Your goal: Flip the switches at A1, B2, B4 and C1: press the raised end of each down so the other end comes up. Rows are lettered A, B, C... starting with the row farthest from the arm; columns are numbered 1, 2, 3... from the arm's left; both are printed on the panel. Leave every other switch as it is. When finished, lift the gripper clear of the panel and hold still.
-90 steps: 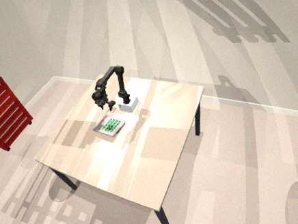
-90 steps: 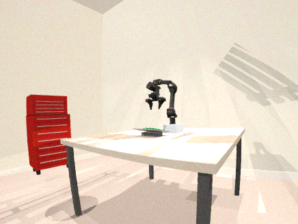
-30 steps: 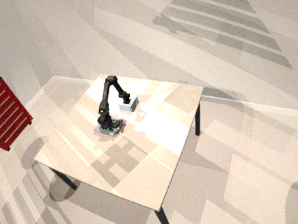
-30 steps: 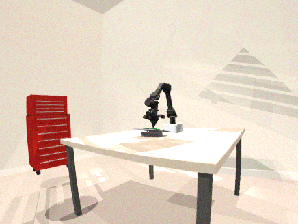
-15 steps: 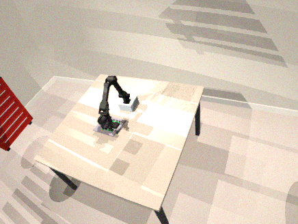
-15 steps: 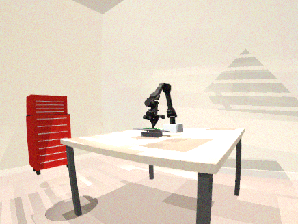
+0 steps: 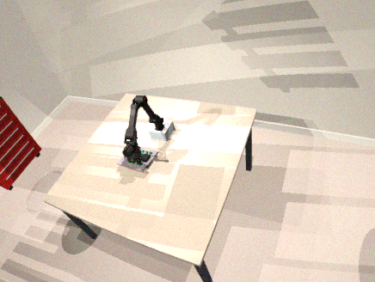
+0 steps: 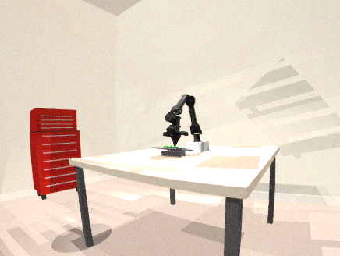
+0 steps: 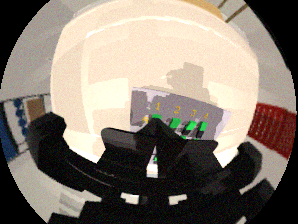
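The switch panel (image 7: pixel 123 162) (image 8: pixel 157 147) (image 9: pixel 226 120) is a lilac-grey plate with green-ended switches. In the wrist view, column numbers 1 to 4 are printed above the far row, where switches A1 (image 9: pixel 156 116), A2 (image 9: pixel 174 123), A3 (image 9: pixel 191 125) and A4 (image 9: pixel 203 126) show in part. My gripper (image 8: pixel 176 145) (image 9: pixel 155 120) is shut and empty, pointing down low over the panel. Its tips overlap the near side of A1 in the wrist view; contact cannot be told. The fingers hide most of rows B and C, so B2, B4 and C1 cannot be read.
The panel rests on a dark base (image 8: pixel 173 154) on the wooden table (image 7: pixel 189 185) (image 8: pixel 129 165). The arm's pale base block (image 7: pixel 162 134) (image 8: pixel 198 147) stands behind the panel. A red tool cabinet (image 7: pixel 15 148) (image 8: pixel 58 160) (image 9: pixel 275 130) stands on the floor away from the table.
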Controlling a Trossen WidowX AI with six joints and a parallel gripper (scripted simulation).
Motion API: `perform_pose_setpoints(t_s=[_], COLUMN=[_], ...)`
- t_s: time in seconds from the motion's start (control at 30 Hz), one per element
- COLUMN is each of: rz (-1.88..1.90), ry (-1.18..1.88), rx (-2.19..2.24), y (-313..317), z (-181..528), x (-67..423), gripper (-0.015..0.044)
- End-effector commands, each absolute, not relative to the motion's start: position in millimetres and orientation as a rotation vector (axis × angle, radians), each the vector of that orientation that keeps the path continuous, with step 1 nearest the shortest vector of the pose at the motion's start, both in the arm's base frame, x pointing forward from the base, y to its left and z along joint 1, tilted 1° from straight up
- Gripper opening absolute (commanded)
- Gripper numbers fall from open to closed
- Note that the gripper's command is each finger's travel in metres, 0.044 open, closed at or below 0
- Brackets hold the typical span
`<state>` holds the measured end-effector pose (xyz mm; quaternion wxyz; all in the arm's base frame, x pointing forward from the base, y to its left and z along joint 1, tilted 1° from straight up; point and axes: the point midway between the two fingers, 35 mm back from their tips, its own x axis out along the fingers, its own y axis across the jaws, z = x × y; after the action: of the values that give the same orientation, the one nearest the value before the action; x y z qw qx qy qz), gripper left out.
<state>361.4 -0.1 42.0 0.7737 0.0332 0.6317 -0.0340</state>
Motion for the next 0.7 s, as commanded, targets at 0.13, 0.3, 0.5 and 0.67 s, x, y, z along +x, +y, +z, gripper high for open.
perform_pose_setpoints(t_s=[0.13, 0.3, 0.5, 0.67], rz=[-0.080, -0.080, -0.080, -0.080], ry=[1.367, 1.367, 1.367, 1.343], rx=[0.073, 0.073, 0.073, 0.072], y=[-1, -1, -1, 0], z=[41, 40, 39, 99], x=[362, 362, 362, 348], gripper=[0.0000, 0.0000, 0.0000, 0.0000])
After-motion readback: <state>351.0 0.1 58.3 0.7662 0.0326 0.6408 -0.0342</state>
